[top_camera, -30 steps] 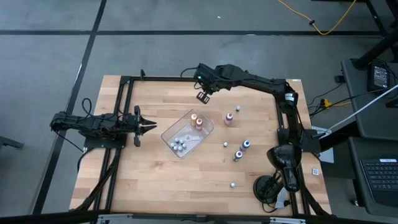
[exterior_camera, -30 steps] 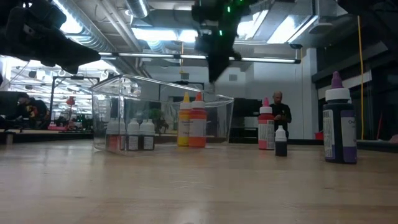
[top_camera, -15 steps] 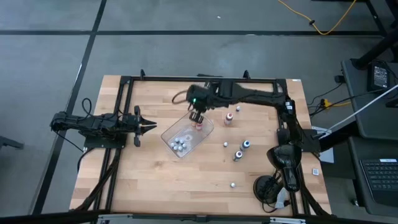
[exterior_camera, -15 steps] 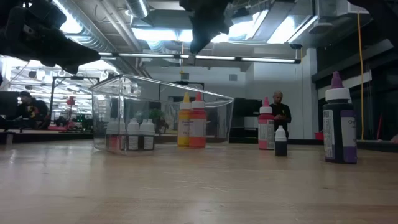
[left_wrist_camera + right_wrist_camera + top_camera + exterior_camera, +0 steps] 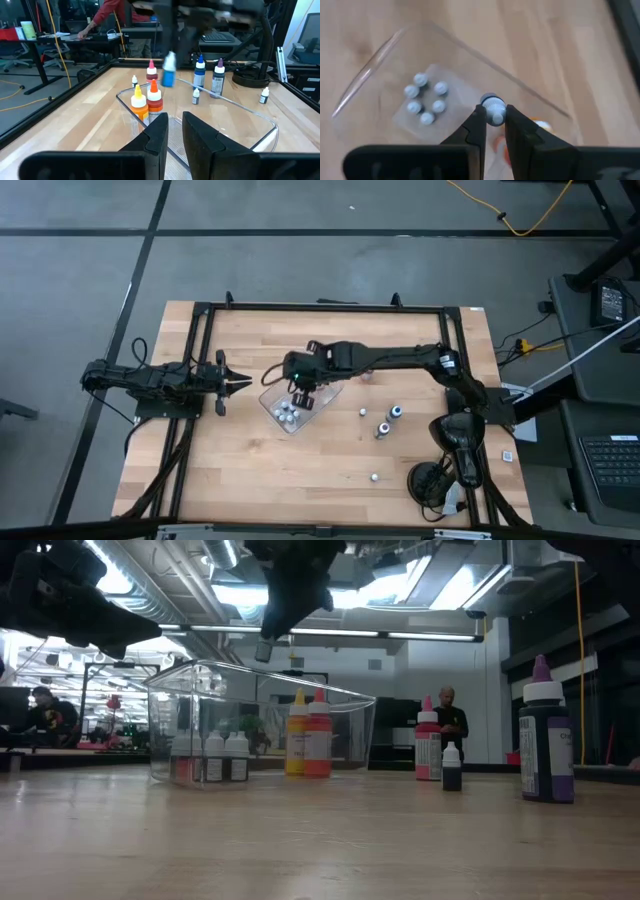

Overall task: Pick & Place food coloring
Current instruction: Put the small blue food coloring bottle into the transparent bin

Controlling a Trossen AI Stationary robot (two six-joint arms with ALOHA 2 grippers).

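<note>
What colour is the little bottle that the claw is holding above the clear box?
Blue, with a pale cap: the small blue bottle shows best in the left wrist view.

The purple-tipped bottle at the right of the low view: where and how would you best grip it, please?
Probably the broad dark body of the purple-tipped bottle, below its white collar, coming down from above: it stands upright, and its cap tapers to a point.

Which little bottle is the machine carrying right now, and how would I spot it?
Find the clear plastic tray mid-table. Above it hangs the right tool, shut on a blue bottle with a white cap. It alone hangs in the air; every other bottle stands in the tray or on the table.
</note>
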